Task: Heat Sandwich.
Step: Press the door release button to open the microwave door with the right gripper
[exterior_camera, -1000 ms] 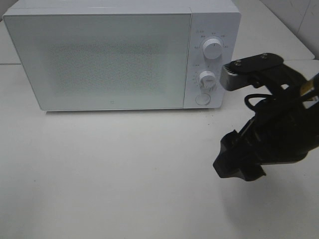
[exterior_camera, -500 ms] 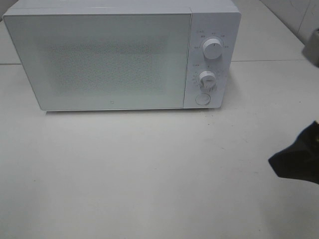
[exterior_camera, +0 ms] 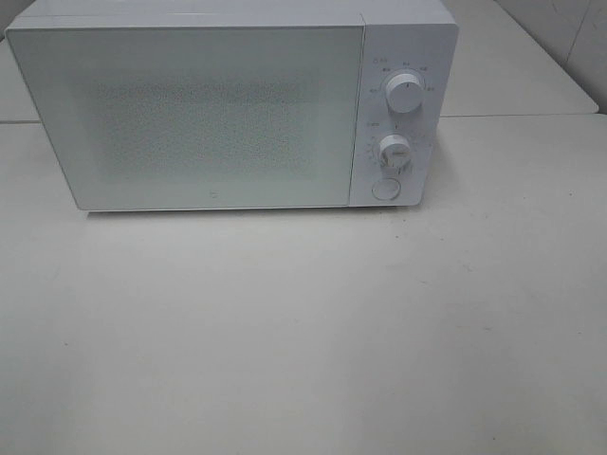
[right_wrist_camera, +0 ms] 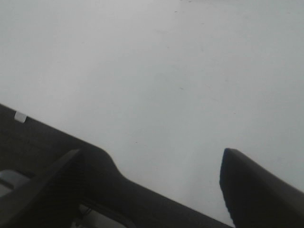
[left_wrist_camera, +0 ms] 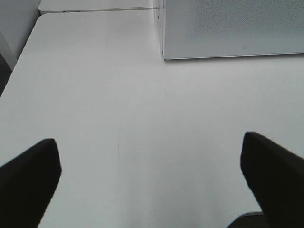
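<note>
From the high camera: the white microwave (exterior_camera: 209,114) stands at the far side of the table (exterior_camera: 285,332), door shut, its two knobs (exterior_camera: 405,92) and round button (exterior_camera: 385,188) on the right-hand panel. Neither arm is in this view, and the sandwich is nowhere on the tabletop.

Left wrist camera: the left gripper (left_wrist_camera: 148,140) hangs over bare table near the microwave's lower left corner, its fingers spread wide with nothing between them.

Right wrist camera: the right gripper (right_wrist_camera: 149,156) is likewise parted and empty above plain white surface.

The sandwich appears in no view. It is probably behind the frosted door, though that cannot be confirmed. If so, loading and closing are done. Whether the timer is set cannot be read, and taking the sandwich out is yet to come.
</note>
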Motion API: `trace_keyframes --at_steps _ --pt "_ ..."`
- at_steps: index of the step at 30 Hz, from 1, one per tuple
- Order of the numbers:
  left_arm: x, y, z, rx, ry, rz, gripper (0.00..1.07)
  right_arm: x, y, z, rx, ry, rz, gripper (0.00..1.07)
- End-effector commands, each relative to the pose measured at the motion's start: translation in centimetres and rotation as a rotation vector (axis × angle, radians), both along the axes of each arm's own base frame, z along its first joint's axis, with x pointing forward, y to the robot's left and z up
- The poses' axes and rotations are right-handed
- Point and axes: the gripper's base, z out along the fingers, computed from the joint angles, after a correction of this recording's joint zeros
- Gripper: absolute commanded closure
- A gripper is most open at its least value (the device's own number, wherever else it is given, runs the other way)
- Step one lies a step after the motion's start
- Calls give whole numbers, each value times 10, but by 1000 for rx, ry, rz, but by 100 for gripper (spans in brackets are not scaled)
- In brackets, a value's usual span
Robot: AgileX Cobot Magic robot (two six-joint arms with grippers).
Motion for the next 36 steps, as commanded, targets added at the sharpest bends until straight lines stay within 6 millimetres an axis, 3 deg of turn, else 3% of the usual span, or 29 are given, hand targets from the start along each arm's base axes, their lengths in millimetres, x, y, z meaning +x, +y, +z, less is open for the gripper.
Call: trace_keyframes --at_steps 1,10,19,24,36 --pt "-2 -1 1 -2 -28 1 9 -15 -15 -5 1 -57 -96 31" --pt "-2 -1 1 -2 -28 1 9 -44 -28 -30 35 -160 -191 31" --pt "-2 -1 1 -2 -28 1 9 -63 -33 -36 74 -323 -298 31" --pt "-2 -1 1 -2 -28 1 9 -68 -34 -42 100 -432 -325 32" --pt "0 0 1 1 -16 3 9 -68 -34 -41 100 -431 -323 32"
